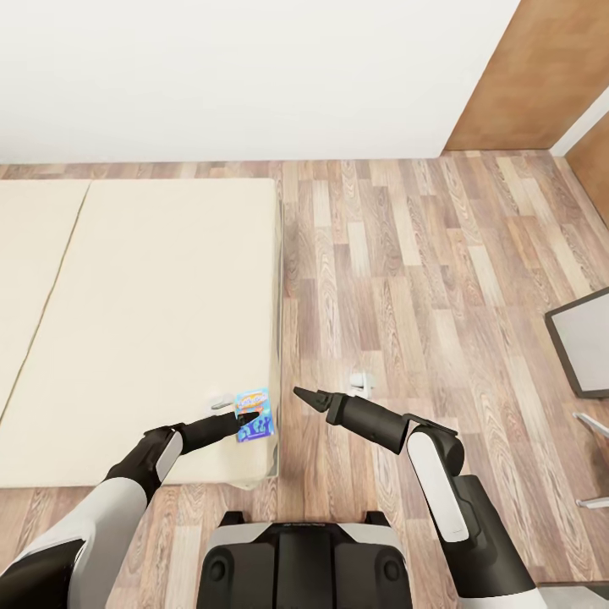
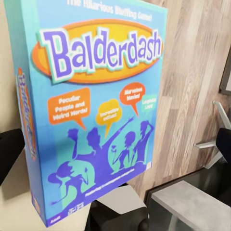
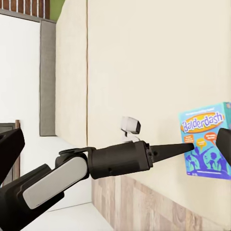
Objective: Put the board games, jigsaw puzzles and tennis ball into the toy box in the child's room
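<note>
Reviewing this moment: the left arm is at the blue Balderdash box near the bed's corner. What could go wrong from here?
1. The Balderdash box sits by the corner of the bed, next to the drop to the floor; a nudge could push it off.
2. The left gripper faces the box's broad front cover, and a thin flat box may slip or twist from the fingers.
3. The right gripper hovers nearby over the floor; the arms might collide.
</note>
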Controlling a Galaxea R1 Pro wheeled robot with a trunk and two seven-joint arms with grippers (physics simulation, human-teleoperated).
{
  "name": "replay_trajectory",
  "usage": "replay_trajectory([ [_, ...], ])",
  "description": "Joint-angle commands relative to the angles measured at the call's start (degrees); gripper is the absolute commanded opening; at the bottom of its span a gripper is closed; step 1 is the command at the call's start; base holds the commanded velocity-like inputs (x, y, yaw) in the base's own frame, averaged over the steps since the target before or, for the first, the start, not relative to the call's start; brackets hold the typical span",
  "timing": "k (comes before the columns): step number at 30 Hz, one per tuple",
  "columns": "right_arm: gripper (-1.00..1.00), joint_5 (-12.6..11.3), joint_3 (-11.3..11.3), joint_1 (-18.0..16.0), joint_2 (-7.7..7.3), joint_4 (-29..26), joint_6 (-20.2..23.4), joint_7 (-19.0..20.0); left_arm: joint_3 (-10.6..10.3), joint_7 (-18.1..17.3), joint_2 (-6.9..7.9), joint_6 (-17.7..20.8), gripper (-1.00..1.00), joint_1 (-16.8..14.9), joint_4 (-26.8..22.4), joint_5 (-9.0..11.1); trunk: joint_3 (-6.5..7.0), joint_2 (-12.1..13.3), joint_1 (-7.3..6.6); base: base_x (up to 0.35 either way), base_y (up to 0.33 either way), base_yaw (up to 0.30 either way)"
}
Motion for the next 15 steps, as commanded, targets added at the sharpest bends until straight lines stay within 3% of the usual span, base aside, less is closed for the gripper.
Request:
replay_trajectory([
  [1,1.0,-0.01,-0.08,-0.02,0.01,-0.03,0.3,0.12,0.22,-0.17,-0.02,0.56,1.0,-0.02,0.0,0.35,-0.07,-0.06,0.02,0.0,0.0,0.0],
  [15,1.0,-0.09,0.0,-0.02,-0.14,-0.03,0.22,0.19,0.13,-0.33,-0.02,0.56,1.0,-0.02,0.01,0.4,-0.15,-0.06,0.02,0.0,0.0,0.0],
])
